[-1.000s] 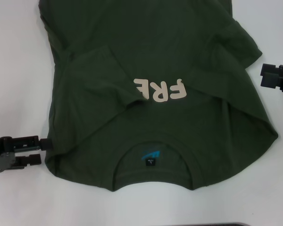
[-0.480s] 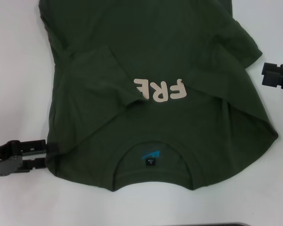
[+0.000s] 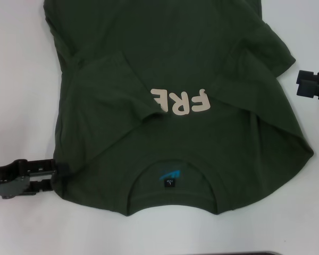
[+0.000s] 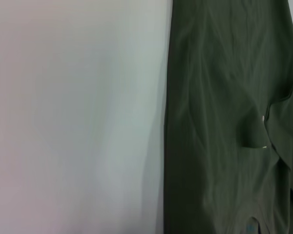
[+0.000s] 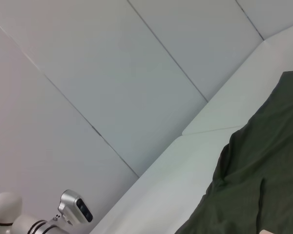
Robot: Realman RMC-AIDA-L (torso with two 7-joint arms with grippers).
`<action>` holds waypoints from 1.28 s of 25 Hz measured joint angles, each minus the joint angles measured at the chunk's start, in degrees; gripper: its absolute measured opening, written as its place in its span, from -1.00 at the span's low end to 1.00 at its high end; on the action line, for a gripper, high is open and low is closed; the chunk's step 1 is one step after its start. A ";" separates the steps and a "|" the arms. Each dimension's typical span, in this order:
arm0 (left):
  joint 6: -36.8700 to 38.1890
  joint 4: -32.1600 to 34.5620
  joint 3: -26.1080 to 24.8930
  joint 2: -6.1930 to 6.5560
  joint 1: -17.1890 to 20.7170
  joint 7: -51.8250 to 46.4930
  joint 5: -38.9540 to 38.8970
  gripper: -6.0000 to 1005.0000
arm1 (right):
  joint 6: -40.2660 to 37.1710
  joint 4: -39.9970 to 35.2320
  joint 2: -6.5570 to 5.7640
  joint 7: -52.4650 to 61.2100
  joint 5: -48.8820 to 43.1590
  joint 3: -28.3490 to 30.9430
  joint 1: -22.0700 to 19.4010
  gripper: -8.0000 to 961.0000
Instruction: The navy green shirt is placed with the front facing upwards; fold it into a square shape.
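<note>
The navy green shirt [image 3: 175,69] lies flat on the white table [image 3: 21,79], collar toward me. Its pale letters "FRE" [image 3: 181,101] read upside down. A black neck label [image 3: 170,183] with a blue mark sits inside the collar. The sleeve on my left is folded in over the chest and hides the rest of the lettering. My left gripper [image 3: 54,177] is open at the shirt's near left shoulder edge, fingertips touching the cloth. My right gripper [image 3: 303,85] is open, apart from the shirt at the right edge of the head view. The shirt also shows in the left wrist view [image 4: 224,122] and the right wrist view [image 5: 254,185].
White tabletop surrounds the shirt on both sides [image 4: 78,117]. A dark strip [image 3: 255,253] marks the table's near edge. The right wrist view shows pale wall panels [image 5: 112,73] and part of a white machine [image 5: 19,217] low in its corner.
My left gripper has lowered slightly at the shirt's shoulder edge. The right gripper has stayed still. The shirt has not moved.
</note>
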 joint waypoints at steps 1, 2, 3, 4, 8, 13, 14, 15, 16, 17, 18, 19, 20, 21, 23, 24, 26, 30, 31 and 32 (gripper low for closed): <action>-0.06 0.01 0.00 -0.04 -0.04 0.00 0.00 0.41 | 0.00 0.00 -0.01 0.01 0.00 0.00 0.00 0.92; -0.11 0.02 0.00 -0.09 -0.11 0.00 0.00 0.41 | 0.00 0.00 0.00 0.01 0.00 0.00 0.00 0.92; -0.14 0.03 0.00 -0.16 -0.23 0.00 0.00 0.40 | 0.00 0.00 -0.01 0.01 0.00 0.00 0.00 0.92; -0.14 0.03 0.00 -0.23 -0.38 0.00 0.00 0.40 | 0.00 0.00 -0.01 0.01 0.00 0.01 0.00 0.92; -0.35 0.20 0.08 -0.58 -1.13 0.00 0.00 0.38 | 0.00 0.04 -0.01 0.03 0.00 0.07 0.05 0.92; -1.38 1.96 1.26 -0.54 -2.01 0.00 0.06 0.36 | 0.00 0.08 -0.18 0.11 0.00 0.10 0.07 0.92; -1.50 2.39 1.42 -0.43 -2.20 0.00 0.08 0.36 | 0.00 0.09 -0.22 0.15 0.00 0.09 0.06 0.92; -1.53 2.64 1.45 -0.37 -2.31 0.00 0.10 0.35 | 0.00 0.09 -0.24 0.22 0.01 0.09 0.04 0.92; -1.55 2.76 1.46 -0.34 -2.37 0.00 0.11 0.35 | 0.00 0.09 -0.24 0.29 0.04 0.09 0.04 0.92; -1.58 2.81 1.47 -0.34 -2.44 -0.01 0.12 0.34 | 0.00 0.09 -0.25 0.36 0.08 0.09 0.03 0.92; -1.62 2.82 1.47 -0.33 -2.45 -0.08 0.12 0.34 | 0.00 0.09 -0.26 0.46 0.10 0.09 0.02 0.92; -1.67 2.82 1.46 -0.33 -2.49 -0.29 0.13 0.34 | 0.00 0.09 -0.27 0.53 0.10 0.13 0.02 0.92; -1.70 2.75 1.38 -0.32 -2.53 -0.55 0.14 0.33 | 0.00 0.09 -0.27 0.53 0.10 0.13 0.02 0.92; -1.71 2.48 1.34 -0.31 -2.58 -0.69 0.14 0.33 | 0.00 0.10 -0.27 0.57 0.11 0.20 0.03 0.92; -1.63 1.91 1.48 -0.31 -2.65 -0.81 0.15 0.32 | 0.00 0.10 -0.27 0.68 0.12 0.40 0.07 0.92; -1.46 1.66 1.74 -0.28 -2.71 -0.85 0.15 0.31 | -0.02 0.09 -0.31 0.81 0.13 0.54 0.09 0.92; -1.06 1.47 2.44 -0.10 -2.83 -1.16 0.16 0.31 | -0.06 0.09 -0.40 1.18 0.15 0.75 0.11 0.92; -0.75 1.37 3.07 0.10 -2.98 -1.76 0.22 0.14 | -0.19 0.09 -0.54 1.46 0.24 1.20 0.11 0.92; -0.60 1.27 3.08 0.10 -2.99 -1.85 0.23 0.09 | -0.30 0.09 -0.54 1.47 0.25 1.34 0.10 0.92; -0.43 1.15 3.08 0.11 -2.99 -1.93 0.24 0.04 | -0.32 0.09 -0.54 1.47 0.25 1.40 0.10 0.92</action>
